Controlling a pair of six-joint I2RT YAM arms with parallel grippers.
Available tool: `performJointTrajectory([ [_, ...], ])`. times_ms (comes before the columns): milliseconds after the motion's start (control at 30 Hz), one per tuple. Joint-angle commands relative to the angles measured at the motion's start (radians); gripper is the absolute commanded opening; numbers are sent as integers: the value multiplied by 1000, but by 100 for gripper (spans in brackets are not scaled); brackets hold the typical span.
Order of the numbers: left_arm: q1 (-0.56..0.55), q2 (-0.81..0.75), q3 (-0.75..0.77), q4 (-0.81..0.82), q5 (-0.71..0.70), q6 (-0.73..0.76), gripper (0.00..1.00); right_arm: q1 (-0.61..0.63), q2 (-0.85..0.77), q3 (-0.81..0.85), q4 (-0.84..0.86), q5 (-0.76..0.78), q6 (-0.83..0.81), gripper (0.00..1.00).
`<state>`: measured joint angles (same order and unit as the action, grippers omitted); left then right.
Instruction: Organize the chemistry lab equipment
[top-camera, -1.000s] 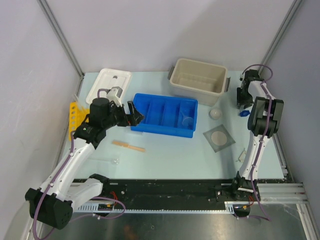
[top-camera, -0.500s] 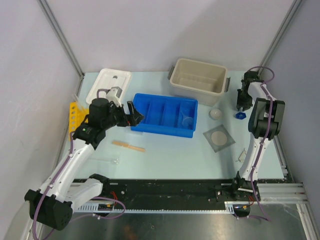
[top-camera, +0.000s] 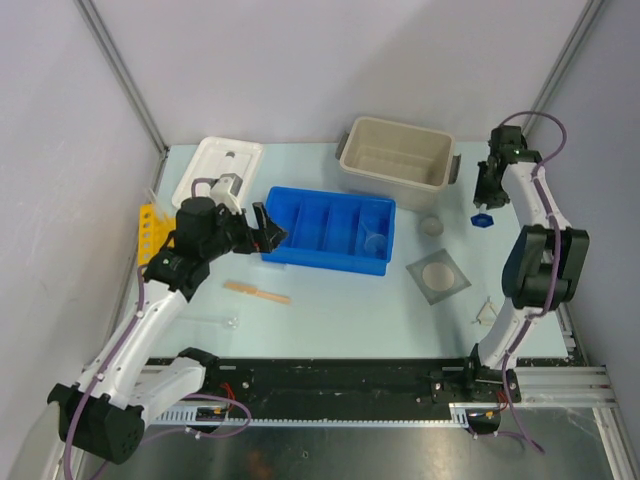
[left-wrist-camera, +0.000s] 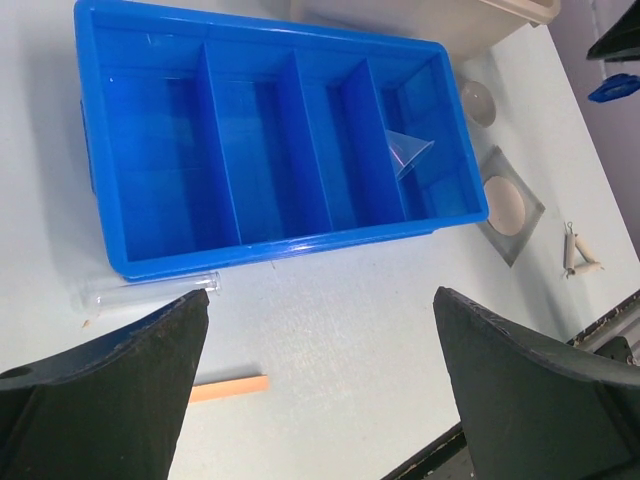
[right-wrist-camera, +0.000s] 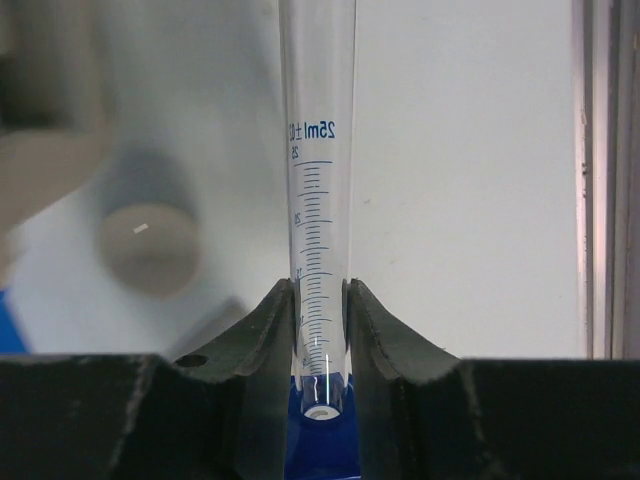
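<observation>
**A:** Where is the right end effector (right-wrist-camera: 318, 325)?

**B:** Well beyond the right end of the blue divided tray (top-camera: 325, 262), toward the far side of the bench (top-camera: 340, 310). Its fingers (right-wrist-camera: 270, 335) are drawn in narrow and pinch a graduated glass cylinder (right-wrist-camera: 318, 150) marked 25 ml. They grip it low, close to its blue foot (top-camera: 483, 218).

**A:** And the left end effector (left-wrist-camera: 320, 390)?

**B:** It is spread wide with nothing between the fingers, and it hovers at the tray's left end. Its wrist camera looks across the tray's four compartments.

**A:** Is anything in the tray?

**B:** One clear cone-shaped piece (left-wrist-camera: 408, 152), in the compartment at the right end.

**A:** What about the loose items?

**B:** A clear glass tube (left-wrist-camera: 150, 291) lies along the tray's near wall, just beside it. The tan wooden stick (top-camera: 257, 292) lies on the near side of the tray, off its left corner. A second clear tube (top-camera: 228, 321) lies nearer still. The small white dish (top-camera: 431, 227) sits just past the tray's right end. The grey square mesh (top-camera: 438, 275), with its white disc, lies off the near right corner. The wire triangle (top-camera: 485, 312) is farther out the same way.
</observation>
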<state>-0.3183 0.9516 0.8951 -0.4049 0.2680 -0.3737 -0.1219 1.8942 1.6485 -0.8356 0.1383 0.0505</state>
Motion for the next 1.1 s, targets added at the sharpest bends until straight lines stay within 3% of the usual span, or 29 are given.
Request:
performJointTrajectory([
  [0, 0, -28, 13, 20, 5, 10, 99, 98, -185, -29, -20, -46, 52, 27],
  [167, -1, -37, 11, 20, 12, 7, 100, 262, -326, -51, 15, -66, 132, 27],
  [300, 0, -48, 12, 20, 11, 6, 99, 435, -388, -90, 154, -91, 237, 28],
  [567, -2, -62, 8, 20, -4, 4, 100, 748, -276, -110, 418, -12, 406, 29],
  [767, -1, -71, 6, 20, -11, 4, 100, 835, -145, -110, 539, 53, 474, 28],
  [1067, -1, -70, 8, 21, -5, 3, 99, 880, -22, -120, 549, 150, 481, 27],
])
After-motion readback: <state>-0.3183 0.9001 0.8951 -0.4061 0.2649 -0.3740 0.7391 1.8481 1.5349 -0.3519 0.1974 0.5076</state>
